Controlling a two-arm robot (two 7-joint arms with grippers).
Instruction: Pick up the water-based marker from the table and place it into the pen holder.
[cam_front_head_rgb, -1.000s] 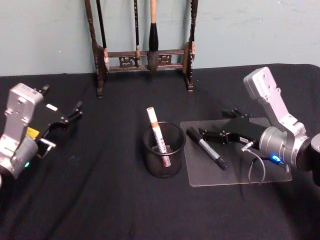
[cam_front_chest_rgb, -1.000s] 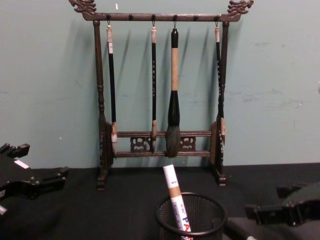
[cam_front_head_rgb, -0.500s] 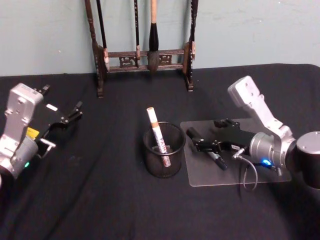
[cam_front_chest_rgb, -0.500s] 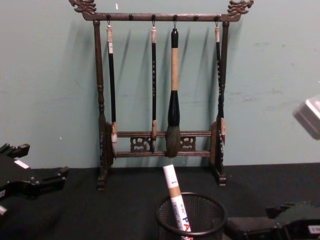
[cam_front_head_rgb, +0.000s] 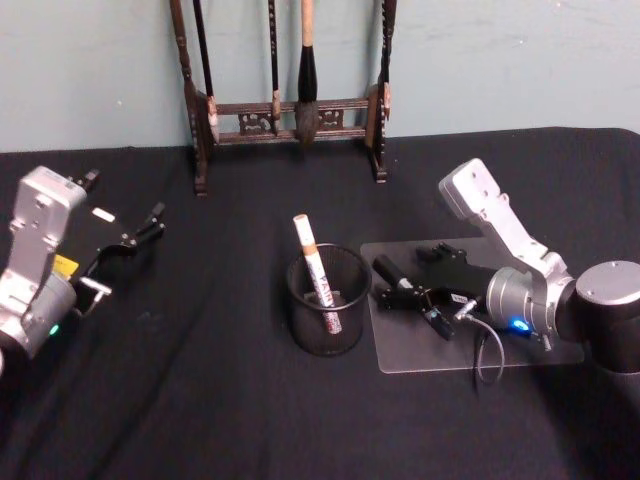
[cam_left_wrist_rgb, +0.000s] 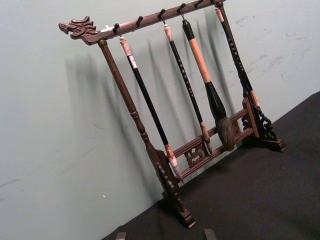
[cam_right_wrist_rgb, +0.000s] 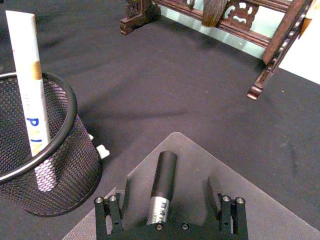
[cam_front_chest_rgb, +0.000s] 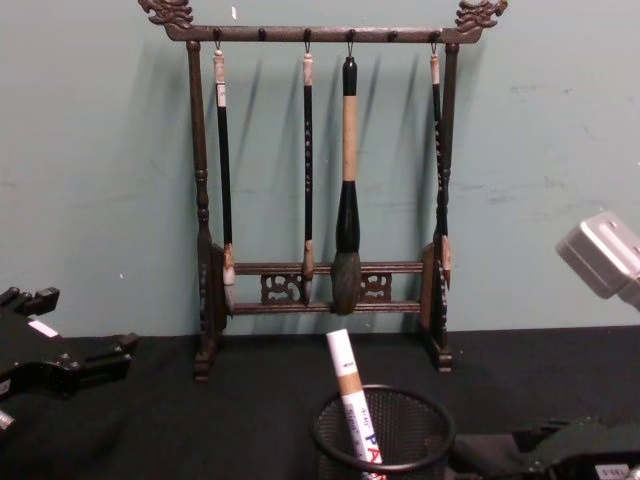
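While the left gripper (cam_front_head_rgb: 128, 243) rests open at the left, the right gripper (cam_right_wrist_rgb: 167, 192) stands open astride the black marker (cam_right_wrist_rgb: 164, 175) on the clear mat (cam_front_head_rgb: 420, 355), just right of the pen holder (cam_front_head_rgb: 345, 330). This looks like the grasping step; next it should close, lift and carry left.

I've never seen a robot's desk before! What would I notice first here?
Probably the tall carved wooden brush rack at the back, with dark brushes hanging from it. In front, a white marker leans in the round black wire-mesh pen holder, and beside it the right gripper sits open around a black marker lying on a clear mat. The left gripper rests at the far left.
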